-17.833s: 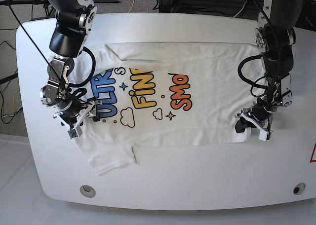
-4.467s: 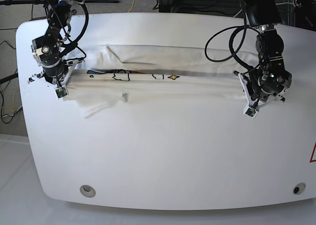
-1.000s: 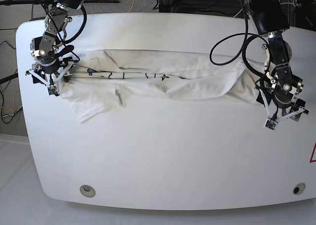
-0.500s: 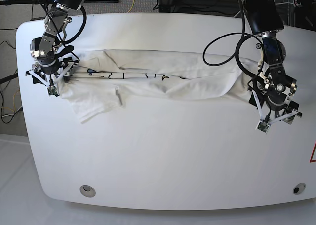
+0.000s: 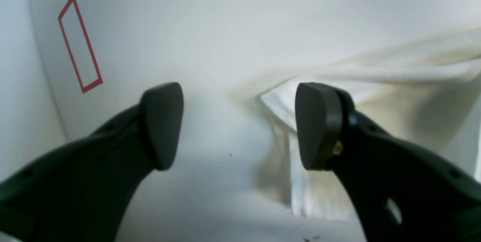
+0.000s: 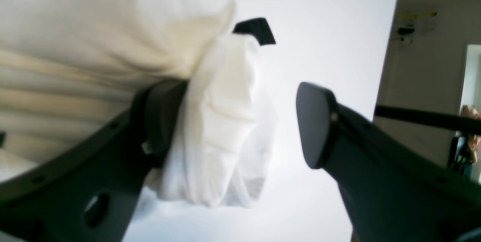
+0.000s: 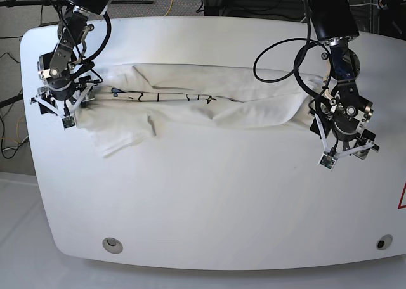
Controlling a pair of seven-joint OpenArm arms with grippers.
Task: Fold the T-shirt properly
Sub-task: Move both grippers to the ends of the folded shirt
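**Left arm moves in toward the hem end after the lengthwise fold**

The T-shirt [image 7: 203,105] lay across the far half of the counter [image 7: 209,200] as a long, rumpled band, folded lengthwise so only a thin line of print showed along the crease. Over the last second the left gripper [image 7: 346,151] had swung in from the counter's edge toward the shirt's end; its fingers [image 5: 161,125] stood spread with nothing between them, the cloth edge just beside one pad. The right gripper [image 7: 57,102] had stayed at the sleeve end, jaws apart, though a wad of fabric draped against one finger [image 6: 158,118] (hanging there, not pinched). One sleeve [image 7: 124,137] still stuck out toward the near side. Judging from this, the first fold was released but untidy, and smoothing or a fresh grasp seemed due.
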